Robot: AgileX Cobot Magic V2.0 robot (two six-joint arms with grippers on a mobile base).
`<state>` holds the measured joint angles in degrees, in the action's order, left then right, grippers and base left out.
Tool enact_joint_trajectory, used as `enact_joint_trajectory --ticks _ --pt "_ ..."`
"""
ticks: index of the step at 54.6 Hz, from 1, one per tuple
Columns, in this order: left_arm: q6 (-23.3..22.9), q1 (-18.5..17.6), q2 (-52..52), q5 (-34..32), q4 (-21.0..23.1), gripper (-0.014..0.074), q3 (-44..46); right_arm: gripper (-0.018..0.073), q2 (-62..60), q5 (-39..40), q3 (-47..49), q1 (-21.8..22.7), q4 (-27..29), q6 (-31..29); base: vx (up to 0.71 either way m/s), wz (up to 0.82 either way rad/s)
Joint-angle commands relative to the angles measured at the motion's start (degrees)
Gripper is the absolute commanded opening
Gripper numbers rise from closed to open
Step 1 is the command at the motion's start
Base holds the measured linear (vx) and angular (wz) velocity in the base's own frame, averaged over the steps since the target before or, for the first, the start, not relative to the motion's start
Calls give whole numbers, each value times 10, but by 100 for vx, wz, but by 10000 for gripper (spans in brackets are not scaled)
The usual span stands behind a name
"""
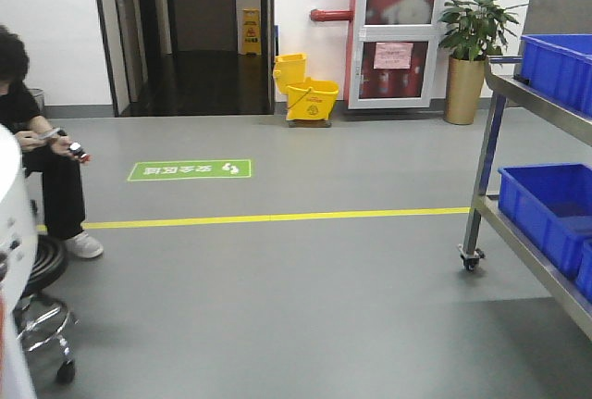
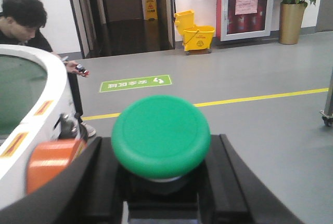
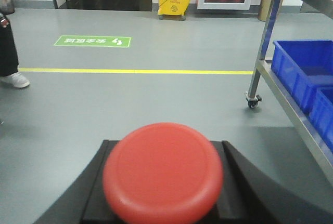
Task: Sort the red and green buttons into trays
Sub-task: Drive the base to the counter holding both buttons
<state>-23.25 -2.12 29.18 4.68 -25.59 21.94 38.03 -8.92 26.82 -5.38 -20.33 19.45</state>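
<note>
The green button point(image 2: 161, 134) fills the middle of the left wrist view. It sits between the black fingers point(image 2: 101, 182) of my left gripper point(image 2: 160, 148), which is shut on its dark base and held up facing the room. In the right wrist view, the red button point(image 3: 163, 172) sits the same way in my right gripper point(image 3: 164, 154), with the jaws close against its sides. The trays are out of view. Neither gripper shows in the front view.
A metal shelf cart point(image 1: 486, 186) on castors stands at the right and holds blue crates point(image 1: 550, 209) point(image 3: 302, 73). A person point(image 1: 37, 154) sits at the left beside a stool point(image 1: 42, 306). A white rounded body point(image 2: 31, 104) and an orange part point(image 2: 49, 161) lie close to the left gripper. A yellow mop bucket point(image 1: 305, 93) stands by the far wall.
</note>
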Motion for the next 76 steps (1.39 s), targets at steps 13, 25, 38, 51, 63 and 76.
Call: enact_joint_trajectory --ticks 13,25,38,51,63,76 --pt "-6 -2 1 -47 4 0 18 -8 -1 45 16 3 -5 -1 65 -23" --pt "-6 -2 1 -47 4 0 18 -8 -1 45 16 3 -5 -1 63 -46" --pt "-6 -2 1 -47 4 0 18 -8 -1 47 16 3 -5 -1 61 -53" --pt "-6 -2 1 -47 4 0 18 -8 -1 47 16 3 -5 -1 58 -55" --pt "-6 -2 1 -47 4 0 18 -8 -1 47 16 3 -5 -1 53 -60" --pt "-6 -2 1 -47 4 0 18 -8 -1 47 16 3 -5 -1 46 -77"
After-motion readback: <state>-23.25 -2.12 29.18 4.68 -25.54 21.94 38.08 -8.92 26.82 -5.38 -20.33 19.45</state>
